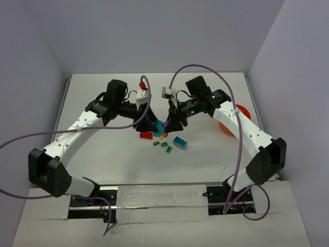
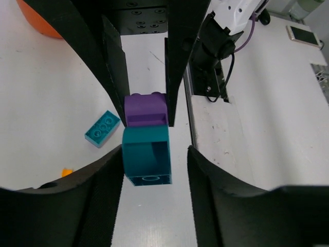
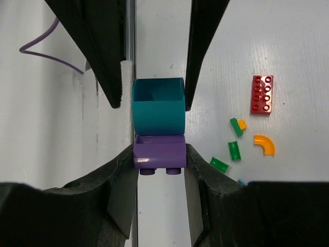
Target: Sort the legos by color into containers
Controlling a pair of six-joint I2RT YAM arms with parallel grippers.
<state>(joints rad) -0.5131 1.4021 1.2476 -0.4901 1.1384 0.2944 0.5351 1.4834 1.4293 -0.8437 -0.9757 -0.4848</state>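
A purple brick (image 3: 159, 152) is stuck end to end with a teal brick (image 3: 158, 105). My right gripper (image 3: 160, 154) is shut on the purple brick and holds the pair above the table. My left gripper (image 2: 154, 170) faces it, open, its fingers on either side of the teal brick (image 2: 146, 154) with a gap on one side. In the top view both grippers (image 1: 152, 125) (image 1: 169, 126) meet at the table's centre. Below lie a red brick (image 1: 146, 135), a teal plate brick (image 1: 180, 142), small green pieces (image 3: 234, 150) and a curved orange piece (image 3: 265, 144). The orange bowl (image 1: 241, 110) sits behind the right arm.
The table's raised edges run along the left and right sides. The arm bases and a metal rail lie along the near edge (image 1: 164, 198). Purple cables loop over both arms. A phone (image 2: 303, 35) lies off the table.
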